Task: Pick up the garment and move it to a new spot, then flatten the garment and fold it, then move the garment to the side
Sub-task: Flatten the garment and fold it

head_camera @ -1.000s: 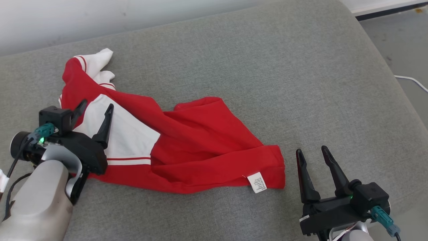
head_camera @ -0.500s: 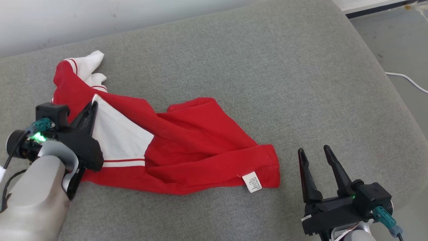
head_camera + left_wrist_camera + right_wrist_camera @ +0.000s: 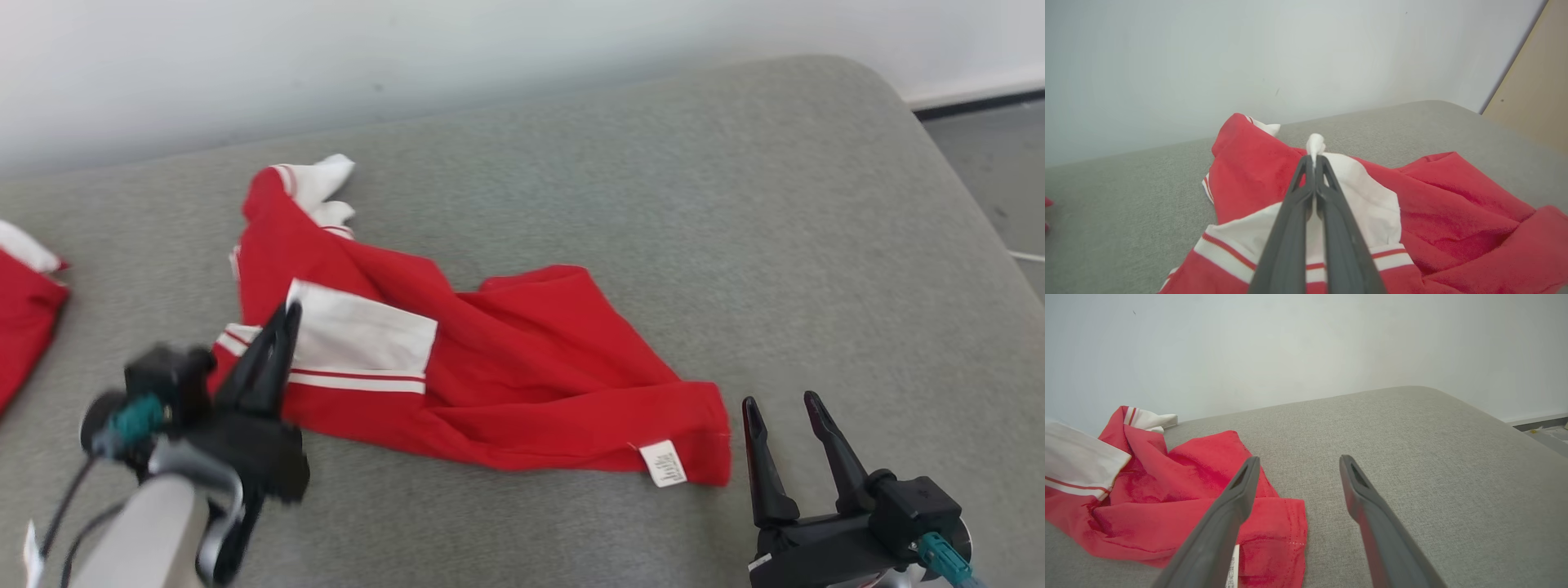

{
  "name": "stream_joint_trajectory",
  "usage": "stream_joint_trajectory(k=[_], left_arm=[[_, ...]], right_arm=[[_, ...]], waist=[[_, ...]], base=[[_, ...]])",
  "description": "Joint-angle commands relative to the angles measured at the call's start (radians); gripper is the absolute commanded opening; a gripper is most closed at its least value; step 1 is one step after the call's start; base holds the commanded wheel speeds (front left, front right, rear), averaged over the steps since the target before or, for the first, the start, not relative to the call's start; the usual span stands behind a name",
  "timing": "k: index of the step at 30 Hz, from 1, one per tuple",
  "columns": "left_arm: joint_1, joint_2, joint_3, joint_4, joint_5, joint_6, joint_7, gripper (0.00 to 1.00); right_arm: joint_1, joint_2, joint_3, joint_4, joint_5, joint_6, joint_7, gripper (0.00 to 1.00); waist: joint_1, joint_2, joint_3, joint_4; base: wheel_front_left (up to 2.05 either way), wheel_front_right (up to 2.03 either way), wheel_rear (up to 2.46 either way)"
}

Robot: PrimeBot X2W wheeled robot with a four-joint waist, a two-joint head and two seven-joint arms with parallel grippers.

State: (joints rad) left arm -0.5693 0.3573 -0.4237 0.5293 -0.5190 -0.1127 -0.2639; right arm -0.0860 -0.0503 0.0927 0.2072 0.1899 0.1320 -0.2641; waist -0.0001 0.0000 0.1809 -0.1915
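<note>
L gripper [image 3: 284, 317] blurred, jaws pinching white fold of garment [image 3: 522, 384], crumpled mid grey cushion [image 3: 653, 204]. Another red cloth [image 3: 24, 318] cut off at left edge. R gripper [image 3: 780, 400] jaws spread, beside garment's label [image 3: 663, 463].

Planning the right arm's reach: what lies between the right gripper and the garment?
Only bare grey cushion: the head view shows a narrow empty strip separating the open right gripper from the garment at its tagged corner.
</note>
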Motion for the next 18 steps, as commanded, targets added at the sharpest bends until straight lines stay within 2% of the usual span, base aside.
stream_joint_trajectory(k=[1, 5, 10, 14, 18], left_arm=[[0.064, 0.001, 0.017, -0.041, 0.015, 0.011, 0.000, 0.00], [0.240, 0.002, 0.058, -0.176, 0.032, 0.036, -0.001, 0.00], [0.442, -0.016, 0.105, -0.285, 0.024, 0.077, -0.001, 0.00], [0.574, -0.032, 0.150, -0.339, 0.008, 0.114, -0.001, 0.00], [0.665, -0.047, 0.173, -0.359, 0.004, 0.132, -0.001, 0.00]], right_arm=[[0.012, 0.000, -0.005, 0.002, -0.007, -0.003, 0.000, 1.00], [0.025, 0.000, -0.014, 0.004, -0.008, -0.003, 0.000, 1.00], [0.029, 0.000, -0.012, 0.012, -0.007, -0.003, 0.000, 1.00], [0.035, 0.000, -0.007, 0.013, -0.007, -0.003, 0.000, 1.00], [0.044, 0.000, -0.005, 0.015, -0.009, -0.003, 0.000, 1.00]], waist=[[0.0001, 0.0000, -0.055, 0.073], [0.0001, 0.0000, -0.077, 0.122], [0.0001, 0.0000, -0.095, 0.153], [0.0001, 0.0000, -0.105, 0.160], [0.0001, 0.0000, -0.113, 0.163]], base=[[0.00, 0.00, 0.00], [0.00, 0.00, 0.00], [0.00, 0.00, 0.00], [0.00, 0.00, 0.00], [0.00, 0.00, 0.00]])
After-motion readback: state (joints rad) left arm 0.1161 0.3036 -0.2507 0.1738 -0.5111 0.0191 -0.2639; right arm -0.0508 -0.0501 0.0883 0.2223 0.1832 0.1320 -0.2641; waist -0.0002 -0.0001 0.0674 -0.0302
